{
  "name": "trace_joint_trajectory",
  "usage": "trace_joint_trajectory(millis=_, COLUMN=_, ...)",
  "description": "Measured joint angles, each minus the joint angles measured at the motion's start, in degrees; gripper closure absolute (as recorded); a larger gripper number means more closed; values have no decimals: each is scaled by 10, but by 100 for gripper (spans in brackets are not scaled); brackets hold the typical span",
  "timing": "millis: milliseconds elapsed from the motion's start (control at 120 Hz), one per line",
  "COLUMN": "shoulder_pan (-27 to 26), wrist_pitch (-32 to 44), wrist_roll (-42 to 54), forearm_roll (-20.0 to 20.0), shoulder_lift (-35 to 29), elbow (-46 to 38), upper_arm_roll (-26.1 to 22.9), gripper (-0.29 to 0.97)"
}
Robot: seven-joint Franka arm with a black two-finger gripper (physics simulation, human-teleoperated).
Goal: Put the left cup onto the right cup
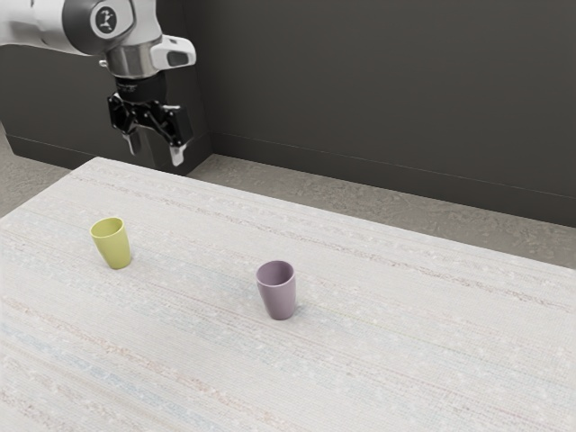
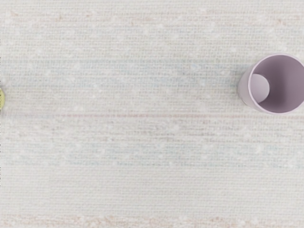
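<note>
Hand (image 1: 155, 151) is held wide open w/ nothing in it, up above the surface (image 1: 405, 342). Yellow cup (image 1: 111, 243) is stood upright there, well apart from purple cup (image 1: 276, 289).

yellow-green cup (image 1: 111, 243) upright toward exterior view's left of worktop (image 1: 405, 351); purple cup (image 1: 277, 289) upright nearer middle. cups well apart, bare strip of worktop between them. both mouths face up, nothing above either. jaws hang spread above worktop's far edge, up and beyond yellow-green cup, air below them free. worktop to exterior view's right of purple cup bare. dark wall (image 1: 378, 81) stands well behind far edge.
</note>
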Motion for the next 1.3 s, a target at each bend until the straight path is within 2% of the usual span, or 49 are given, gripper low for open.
trace_joint_trajectory(millis=375, shoulder_pan=-15, wrist_pitch=8, wrist_roll=2, forearm_roll=0, shoulder_lift=1, elbow=-2, upper_arm_roll=0, gripper=0)
trace_joint_trajectory(millis=742, shoulder_pan=-41, wrist_pitch=36, wrist_roll=3, forearm_roll=0, shoulder_lift=8, elbow=-39, upper_arm_roll=1, gripper=0)
trace_joint_trajectory(millis=1300, shoulder_pan=-9, wrist_pitch=73, wrist_roll=4, forearm_roll=-11, shoulder_lift=47, elbow=-54, upper_arm_roll=27, gripper=0)
